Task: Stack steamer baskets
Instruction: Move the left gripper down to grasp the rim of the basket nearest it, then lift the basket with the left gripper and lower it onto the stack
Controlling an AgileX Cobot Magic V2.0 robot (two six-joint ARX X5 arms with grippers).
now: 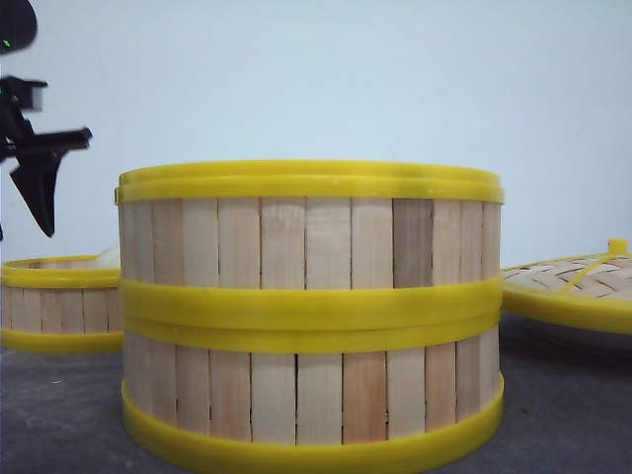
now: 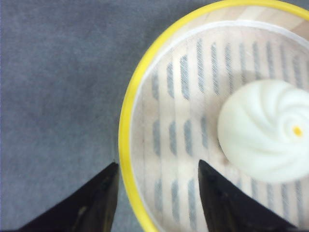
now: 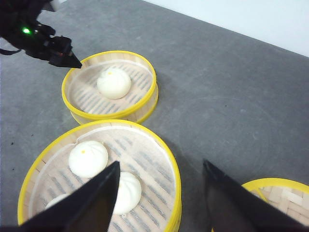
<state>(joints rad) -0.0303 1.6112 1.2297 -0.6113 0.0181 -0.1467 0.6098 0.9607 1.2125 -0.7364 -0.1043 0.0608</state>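
Observation:
Two steamer baskets stand stacked (image 1: 311, 316) close in front of the camera; the top one (image 3: 104, 171) holds white buns. A third steamer basket (image 1: 59, 301) sits alone at the back left with one bun (image 2: 268, 130) inside. My left gripper (image 2: 157, 166) hangs open above this basket's yellow rim (image 2: 126, 145), one finger outside the wall and one inside, not touching. In the front view it (image 1: 49, 168) shows at the upper left. My right gripper (image 3: 161, 164) is open and empty, high over the stack's edge.
The flat woven lid (image 1: 578, 281) with yellow rim and handle lies at the right, also seen in the right wrist view as the lid (image 3: 277, 193). The grey table surface (image 3: 217, 96) stretches between the baskets and the pale back wall.

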